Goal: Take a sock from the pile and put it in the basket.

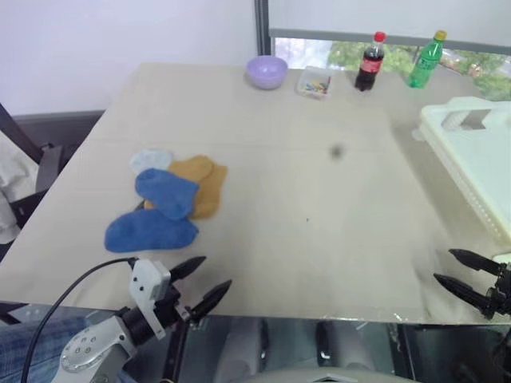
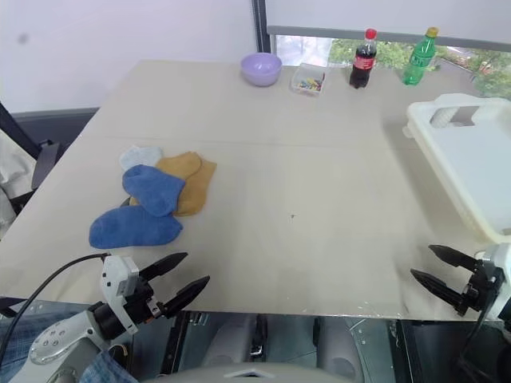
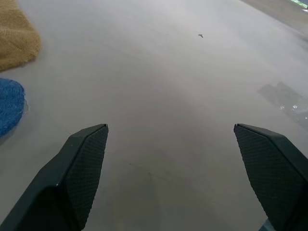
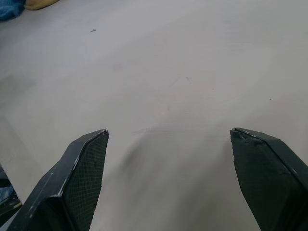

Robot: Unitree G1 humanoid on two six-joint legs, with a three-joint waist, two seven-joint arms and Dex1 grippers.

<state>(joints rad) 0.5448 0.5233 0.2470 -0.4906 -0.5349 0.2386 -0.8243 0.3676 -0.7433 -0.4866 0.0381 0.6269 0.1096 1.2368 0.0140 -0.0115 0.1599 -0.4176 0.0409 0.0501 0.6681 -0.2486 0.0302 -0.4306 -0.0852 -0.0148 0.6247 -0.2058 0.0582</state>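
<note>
Your sock pile lay flat: two royal blue, two mustard, and what looked like one pale grey-blue. Your left gripper and right gripper both gaped wide, holding nothing.

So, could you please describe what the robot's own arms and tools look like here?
Each tool has two black, tapered fingers with textured inner pads. The left tool sits on a white block mount with a black joint and a silver-grey wrist housing; a black cable arcs back from it. The right tool has a white mount too.
</note>
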